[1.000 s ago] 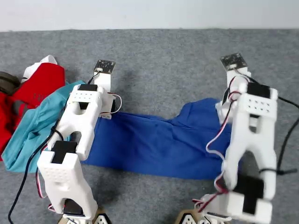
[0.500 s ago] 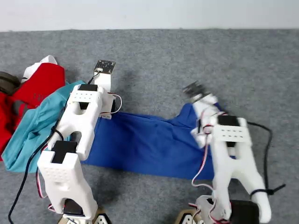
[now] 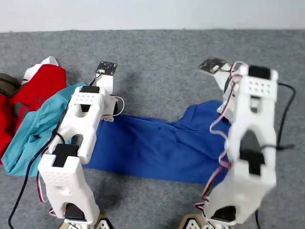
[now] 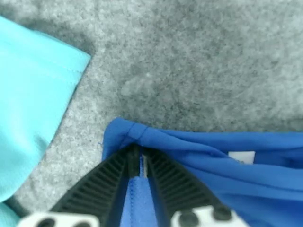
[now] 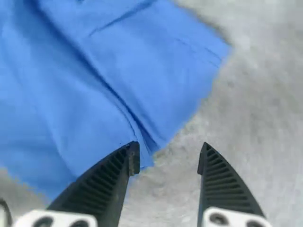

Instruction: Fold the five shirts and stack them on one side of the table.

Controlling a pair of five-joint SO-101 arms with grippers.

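Observation:
A blue shirt (image 3: pixel 152 148) lies spread across the middle of the grey table, roughly folded into a long band. My left gripper (image 4: pixel 138 153) is shut on the blue shirt's (image 4: pixel 213 161) corner hem, at the band's left end under the left arm (image 3: pixel 83 119). My right gripper (image 5: pixel 169 149) stands open just above the blue shirt's (image 5: pixel 94 71) other end, one finger over the cloth edge and one over bare table. In the high view the right arm (image 3: pixel 250 124) stands over the shirt's right end.
A teal shirt (image 3: pixel 28 133) lies at the left, next to the blue one, and its edge (image 4: pixel 33 94) is close to my left gripper. Behind it are a red shirt (image 3: pixel 40 88), a white garment (image 3: pixel 45 63) and a dark item (image 3: pixel 5 85). Bare grey table (image 3: pixel 162 67) stretches beyond.
The right arm swung left over the shirt half a second ago, then back right and farther away. The left arm and the shirts have not moved.

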